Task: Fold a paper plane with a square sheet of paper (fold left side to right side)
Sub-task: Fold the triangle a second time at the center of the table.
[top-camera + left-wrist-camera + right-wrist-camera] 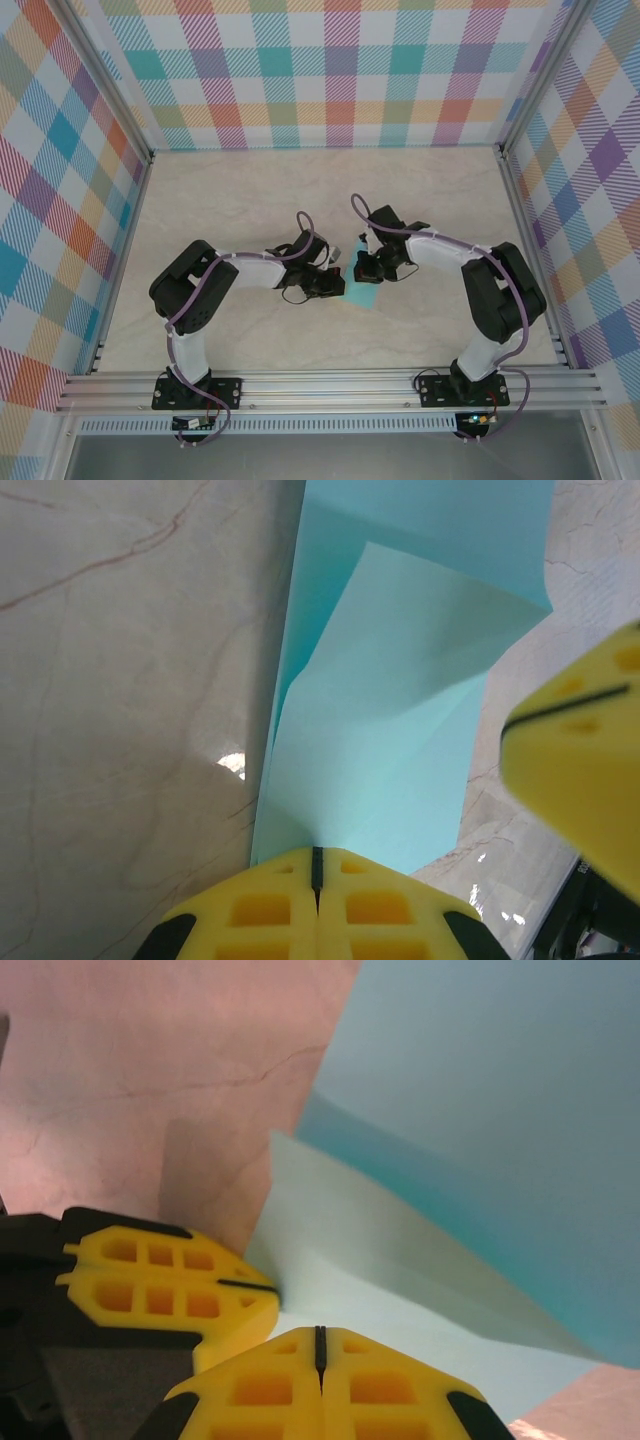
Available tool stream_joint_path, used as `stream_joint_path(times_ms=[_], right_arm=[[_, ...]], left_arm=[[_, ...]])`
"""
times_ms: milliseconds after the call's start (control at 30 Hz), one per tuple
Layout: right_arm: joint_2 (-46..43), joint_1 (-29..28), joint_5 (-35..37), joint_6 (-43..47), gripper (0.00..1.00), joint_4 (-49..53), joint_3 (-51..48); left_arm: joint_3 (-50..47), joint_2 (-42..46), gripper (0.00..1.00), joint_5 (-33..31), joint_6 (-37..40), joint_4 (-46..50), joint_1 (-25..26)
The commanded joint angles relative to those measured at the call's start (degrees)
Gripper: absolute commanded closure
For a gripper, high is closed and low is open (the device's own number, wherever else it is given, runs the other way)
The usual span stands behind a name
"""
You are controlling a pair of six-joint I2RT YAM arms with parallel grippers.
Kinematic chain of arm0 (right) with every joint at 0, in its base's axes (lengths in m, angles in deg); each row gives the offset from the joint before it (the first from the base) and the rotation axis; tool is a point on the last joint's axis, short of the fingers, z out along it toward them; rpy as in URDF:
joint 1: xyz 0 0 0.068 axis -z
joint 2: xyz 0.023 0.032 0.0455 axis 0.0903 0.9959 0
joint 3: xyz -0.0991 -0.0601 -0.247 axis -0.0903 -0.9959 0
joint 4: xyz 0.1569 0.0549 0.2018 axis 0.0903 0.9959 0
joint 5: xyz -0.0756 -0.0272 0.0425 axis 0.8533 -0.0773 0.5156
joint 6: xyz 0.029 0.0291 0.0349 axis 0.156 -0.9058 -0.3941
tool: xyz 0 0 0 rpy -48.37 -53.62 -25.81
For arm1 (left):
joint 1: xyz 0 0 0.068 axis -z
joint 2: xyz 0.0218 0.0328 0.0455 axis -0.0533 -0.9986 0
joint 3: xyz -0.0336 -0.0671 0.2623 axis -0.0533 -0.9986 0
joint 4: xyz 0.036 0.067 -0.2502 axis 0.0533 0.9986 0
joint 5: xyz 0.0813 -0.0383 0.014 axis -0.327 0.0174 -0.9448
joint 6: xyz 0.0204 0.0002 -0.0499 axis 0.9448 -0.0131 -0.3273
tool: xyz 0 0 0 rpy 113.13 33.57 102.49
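Note:
The turquoise paper [362, 297] lies partly folded on the table between my two grippers; it is not a slim paper plane. In the left wrist view a raised flap of the paper [400, 710] runs up from my left gripper [318, 852], which is shut with its tips at the paper's near edge. I cannot tell whether paper is pinched between them. My right gripper [320, 1331] is shut too, its tips over a pale folded layer of the paper [400, 1260]. The left gripper's yellow fingers [165, 1285] touch that layer's edge. From above, the left gripper [335, 285] and right gripper [363, 268] nearly meet.
The pale marble-patterned table [250, 200] is walled by aluminium posts and plaid panels [330, 70]. An aluminium rail [330, 385] carrying both arm bases runs along the near edge. The two arms bend inward toward the middle of the table.

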Motion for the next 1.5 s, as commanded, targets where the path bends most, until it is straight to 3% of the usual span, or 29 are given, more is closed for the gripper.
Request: stream_joint_path(times_ms=[0, 433, 1467], right_arm=[[1.5, -1.0, -1.3, -1.1, 0.95, 0.7, 0.4], [6.8, -0.8, 4.3, 0.2, 0.96, 2.3, 2.0], [5.8, 9.7, 9.3, 7.4, 0.95, 8.1, 2.2]], left_arm=[[-0.6, -2.2, 1.00, -6.5, 1.1, 6.8, 0.0], [-0.2, -3.1, 1.00, -9.9, -0.4, 9.4, 0.4], [-1.2, -4.8, 1.00, -11.9, -0.6, 10.5, 0.3]])
